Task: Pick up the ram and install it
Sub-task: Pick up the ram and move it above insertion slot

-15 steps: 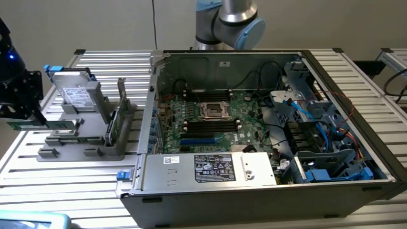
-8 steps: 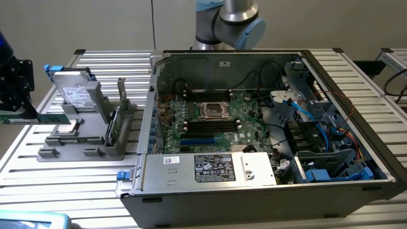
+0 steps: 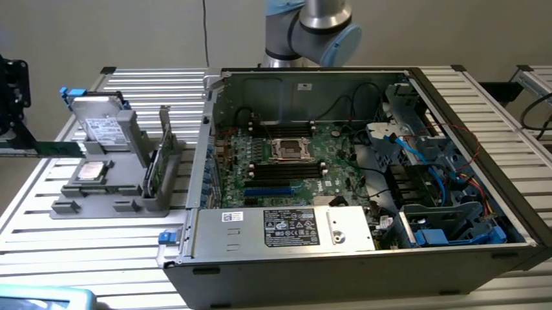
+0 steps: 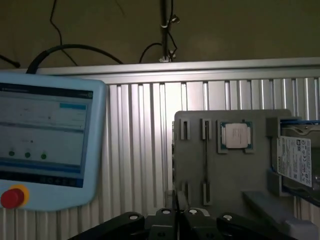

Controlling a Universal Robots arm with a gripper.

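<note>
The ram (image 3: 52, 150), a long thin green stick, hangs level in the air at the exterior view's left, just left of the grey parts tray (image 3: 86, 210). My black gripper (image 3: 15, 137) sits right above it at the picture's edge and is shut on it. In the wrist view my gripper (image 4: 177, 220) has its fingers drawn close together, with a thin dark edge between them. It stands high over the tray (image 4: 225, 175). The black memory slots (image 3: 285, 171) lie on the motherboard inside the open computer case (image 3: 345, 265), far to the exterior view's right of the ram.
The tray holds a processor chip (image 3: 90, 171) (image 4: 235, 135), a silver hard drive (image 3: 103, 129) (image 4: 295, 160) and an upright grey holder (image 3: 162, 155). A pale blue teach pendant (image 4: 45, 140) (image 3: 43, 298) lies near the table's front. The case's tall walls ring the motherboard.
</note>
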